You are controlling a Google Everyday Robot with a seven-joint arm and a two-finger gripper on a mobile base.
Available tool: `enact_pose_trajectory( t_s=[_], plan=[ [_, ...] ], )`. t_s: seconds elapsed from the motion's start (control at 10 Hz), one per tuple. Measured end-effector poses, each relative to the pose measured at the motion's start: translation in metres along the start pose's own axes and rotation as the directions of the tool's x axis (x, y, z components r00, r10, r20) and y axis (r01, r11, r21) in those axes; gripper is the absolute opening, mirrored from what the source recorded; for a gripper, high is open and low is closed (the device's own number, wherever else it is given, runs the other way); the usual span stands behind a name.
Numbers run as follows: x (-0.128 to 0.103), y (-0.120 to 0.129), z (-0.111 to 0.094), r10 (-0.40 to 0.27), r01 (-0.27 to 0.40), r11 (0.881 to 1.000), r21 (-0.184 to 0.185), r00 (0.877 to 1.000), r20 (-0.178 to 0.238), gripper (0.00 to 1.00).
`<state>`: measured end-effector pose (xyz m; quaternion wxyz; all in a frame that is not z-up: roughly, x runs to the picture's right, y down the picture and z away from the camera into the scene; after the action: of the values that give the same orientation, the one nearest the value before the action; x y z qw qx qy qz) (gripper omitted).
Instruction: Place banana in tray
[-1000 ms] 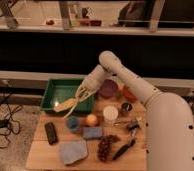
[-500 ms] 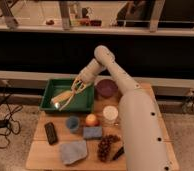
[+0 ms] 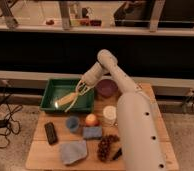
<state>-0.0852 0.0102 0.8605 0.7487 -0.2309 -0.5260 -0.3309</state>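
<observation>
One gripper (image 3: 81,88) is working over the dark-green tray (image 3: 52,88) at the far left of the wooden table (image 3: 40,150), its fingers clamped on the banana (image 3: 66,100), which slants down and to the left inside the tray's rim. Nearer on the table sit a black rectangular object (image 3: 50,132), a grey-blue cloth (image 3: 72,151), a blue cup (image 3: 72,123), an orange fruit (image 3: 91,119), a blue sponge (image 3: 92,132) and a dark grape bunch (image 3: 105,146). Right of the tray there's a purple bowl (image 3: 107,88), with a white cup (image 3: 109,113) nearer, beside the big white arm (image 3: 132,125).
</observation>
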Motion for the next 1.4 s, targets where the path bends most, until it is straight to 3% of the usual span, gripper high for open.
enact_pose_trajectory(
  t_s=[0.1,0.2,0.3,0.5,0.7,1.4],
  plan=[
    [-0.001,-0.004,0.000,-0.026,0.025,0.999,-0.043,0.999,-0.030,0.03],
    [-0.006,-0.011,0.004,-0.061,0.054,0.992,-0.110,0.997,-0.054,0.03],
    [-0.012,-0.020,0.009,-0.095,0.080,0.980,-0.181,0.993,-0.074,0.03],
    [-0.018,-0.030,0.014,-0.144,0.111,0.958,-0.266,0.984,-0.106,0.03],
    [-0.009,-0.038,0.016,-0.162,0.115,0.951,-0.286,0.976,-0.147,0.03],
    [-0.009,-0.039,0.018,-0.165,0.117,0.949,-0.294,0.975,-0.145,0.03]
  ],
)
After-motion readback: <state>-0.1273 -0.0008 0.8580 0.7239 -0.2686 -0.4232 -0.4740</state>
